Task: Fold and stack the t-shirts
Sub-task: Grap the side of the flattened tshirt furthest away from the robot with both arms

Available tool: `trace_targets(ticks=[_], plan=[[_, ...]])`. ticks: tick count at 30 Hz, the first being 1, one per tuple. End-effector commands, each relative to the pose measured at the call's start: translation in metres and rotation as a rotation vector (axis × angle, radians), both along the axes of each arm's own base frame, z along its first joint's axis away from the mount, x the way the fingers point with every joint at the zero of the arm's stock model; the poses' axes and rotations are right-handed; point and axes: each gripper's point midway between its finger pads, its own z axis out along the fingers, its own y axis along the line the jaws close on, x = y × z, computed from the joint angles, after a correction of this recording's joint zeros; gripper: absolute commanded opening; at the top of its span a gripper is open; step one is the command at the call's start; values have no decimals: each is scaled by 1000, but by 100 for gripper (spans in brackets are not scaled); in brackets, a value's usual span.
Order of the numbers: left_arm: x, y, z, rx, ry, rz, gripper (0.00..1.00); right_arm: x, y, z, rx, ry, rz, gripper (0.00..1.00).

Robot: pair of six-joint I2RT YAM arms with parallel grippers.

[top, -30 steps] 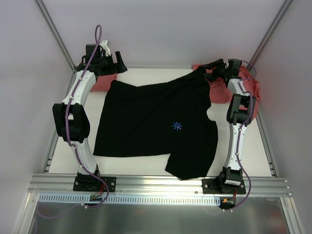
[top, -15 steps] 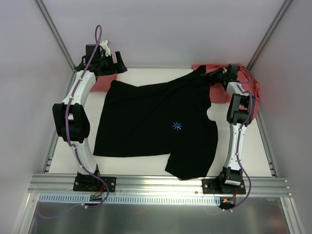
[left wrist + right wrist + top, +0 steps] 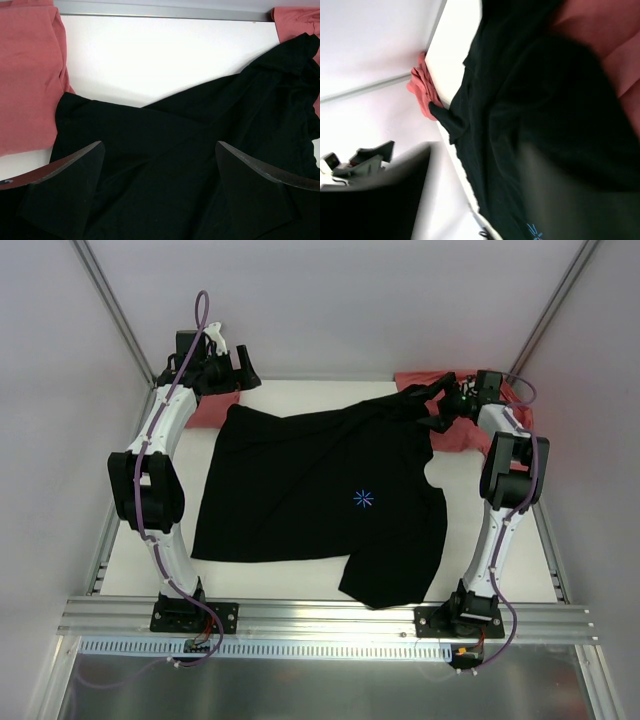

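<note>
Only marking I can see: a small light-blue starburst (image 3: pixel 363 498) on the chest of the black t-shirt (image 3: pixel 310 490); I can read no lettering on it. At the far left corner of the white desk (image 3: pixel 280 580) lies the left salmon-red t-shirt (image 3: pixel 27 75), plain and loosely flat, its edge touching the black shirt's far left corner. The left gripper (image 3: pixel 160 145) hangs above that corner, fingers (image 3: pixel 65 185) wide apart and holding nothing. The black shirt is spread chest-up over the middle of the desk, creased, with one diagonal fold running across its far half and a sleeve reaching toward the near edge. Its far right corner is bunched and drawn up at the right gripper (image 3: pixel 440 405). In the right wrist view the fingers (image 3: pixel 375 200) are blurred but stand apart; I cannot tell whether any cloth is caught. Under that corner, at the far right, lies the right salmon-red t-shirt (image 3: pixel 470 430), rumpled.
</note>
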Motion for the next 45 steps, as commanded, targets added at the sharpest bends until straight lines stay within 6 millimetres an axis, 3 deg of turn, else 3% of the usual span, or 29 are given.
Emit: trace_targets(ticks=[1,5,6,7,8,9,10,12,16,23,31,37,45], plan=[[7,-7,10,-26,-36,-24,96,-12,-9,28,-113,-64,33,100],[5,-11,9,-41,-32,-34,96,3,-23,40,-165,-90,4,99],[5,-10,9,-41,-31,-33,96,10,-27,31,-167,-74,-3,99],[4,-10,11,-40,-36,-33,96,23,-31,45,-180,-112,-15,99],[4,-10,10,-39,-35,-32,96,27,-35,44,-186,-106,-23,99],[3,-9,11,-37,-36,-34,96,35,-38,30,-190,-84,-35,100],[2,-9,13,-37,-37,-34,97,46,-42,42,-197,-121,-49,99],[0,-9,13,-38,-36,-35,97,58,-47,39,-188,-118,-82,100],[-6,-10,15,-36,-32,-36,99,82,-54,20,-166,-125,-128,100],[-15,-9,19,-29,-17,-41,99,95,-61,-8,-137,-124,-164,99],[-22,-8,21,-20,-4,-47,99,121,-84,-2,-107,-214,-252,100],[-25,-6,21,-7,7,-45,99,129,-96,0,-89,-240,-300,100],[-24,-7,20,1,19,-43,99,137,-97,-16,-42,-237,-334,99]])
